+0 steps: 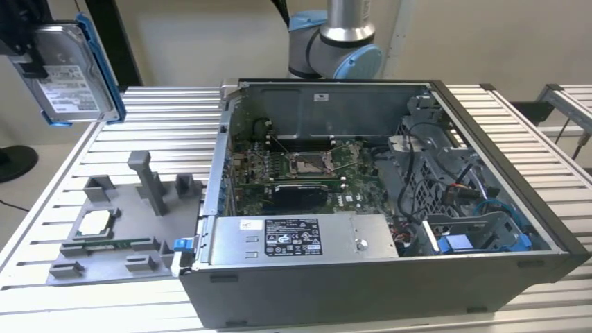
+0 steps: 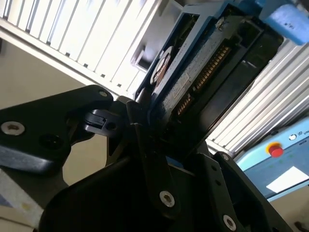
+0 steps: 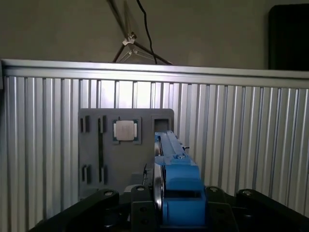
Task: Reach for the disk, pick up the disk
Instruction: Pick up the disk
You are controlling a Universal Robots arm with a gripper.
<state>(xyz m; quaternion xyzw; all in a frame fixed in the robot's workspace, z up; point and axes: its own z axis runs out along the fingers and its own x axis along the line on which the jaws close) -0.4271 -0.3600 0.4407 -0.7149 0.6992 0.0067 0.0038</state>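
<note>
The disk [image 1: 69,73], silver with a white label and blue rails, hangs upright in the air above the far corner of the slatted table on the exterior view's left. My gripper [image 1: 23,55] is shut on it from above. In the second wrist view the black fingers [image 2: 137,121] clamp the disk [image 2: 193,82], whose circuit-board underside and connector pins face the camera. In the first wrist view the disk [image 3: 176,183] appears edge-on, blue rail up, between the finger links, well above the table.
An open computer case [image 1: 518,208] fills the table's middle, with a grey power-supply box [image 1: 296,239] at its front. A grey fixture plate [image 1: 120,229] beside it holds a small square chip [image 1: 96,222] and a memory stick [image 1: 111,244]. The arm's base [image 1: 337,41] stands behind the case.
</note>
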